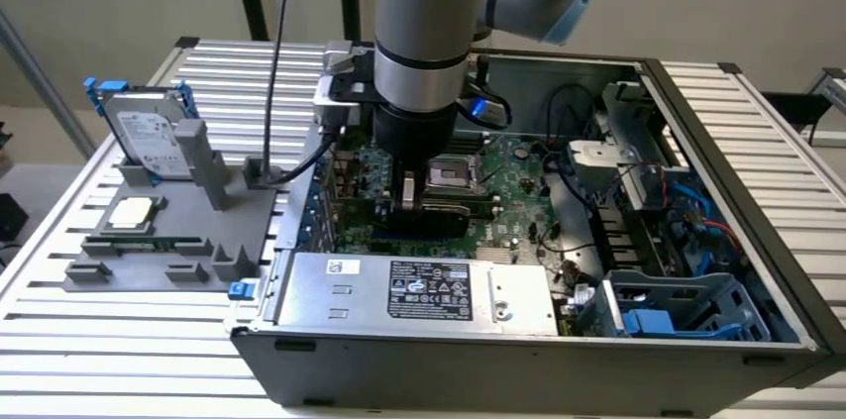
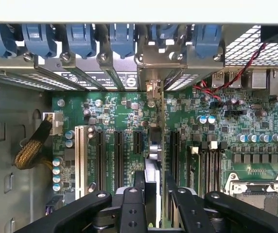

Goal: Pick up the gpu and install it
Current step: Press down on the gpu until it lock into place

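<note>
Black-faced gpu (image 2: 154, 160) stands edge-on between the fingers of the pincer (image 2: 153, 201), which we find clamped on it, low over the motherboard (image 2: 226, 121) inside the computer case (image 1: 529, 350).

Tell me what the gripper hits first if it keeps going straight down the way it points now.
Most likely the motherboard. The gripper points straight down into the open case, shut on the gpu, which stands edge-on among the black expansion slots. The card's lower edge would probably meet a slot first; depth is unclear.
</note>
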Controlling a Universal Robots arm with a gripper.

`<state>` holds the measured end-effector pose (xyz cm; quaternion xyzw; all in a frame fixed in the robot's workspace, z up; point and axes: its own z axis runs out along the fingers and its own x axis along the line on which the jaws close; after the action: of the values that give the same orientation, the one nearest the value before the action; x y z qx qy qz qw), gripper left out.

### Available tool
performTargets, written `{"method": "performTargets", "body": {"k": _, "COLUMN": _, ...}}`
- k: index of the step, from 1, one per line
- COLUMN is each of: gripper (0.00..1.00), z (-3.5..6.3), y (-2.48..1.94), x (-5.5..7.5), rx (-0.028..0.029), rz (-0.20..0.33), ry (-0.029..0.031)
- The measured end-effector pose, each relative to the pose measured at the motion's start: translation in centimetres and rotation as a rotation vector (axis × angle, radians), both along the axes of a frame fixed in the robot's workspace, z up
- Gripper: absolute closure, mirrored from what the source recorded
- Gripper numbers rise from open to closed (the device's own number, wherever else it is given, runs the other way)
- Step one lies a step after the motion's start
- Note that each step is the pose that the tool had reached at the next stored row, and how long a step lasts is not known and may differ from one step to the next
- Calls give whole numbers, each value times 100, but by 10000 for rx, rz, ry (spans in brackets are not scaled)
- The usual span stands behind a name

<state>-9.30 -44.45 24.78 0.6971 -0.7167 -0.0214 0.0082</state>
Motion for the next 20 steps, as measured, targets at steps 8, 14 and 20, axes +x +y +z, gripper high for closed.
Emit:
{"method": "performTargets", "body": {"k": 8, "gripper": 65, "z": 33, "y": 0, "x": 1, "rx": 5, "rz": 0, "ry": 19}}
{"method": "performTargets", "body": {"k": 14, "gripper": 65, "z": 219, "y": 0, "x": 1, "rx": 4, "rz": 1, "ry": 24}}
{"method": "performTargets", "body": {"k": 20, "gripper": 80, "z": 352, "y": 1, "x": 1, "rx": 3, "rz": 1, "ry": 24}}
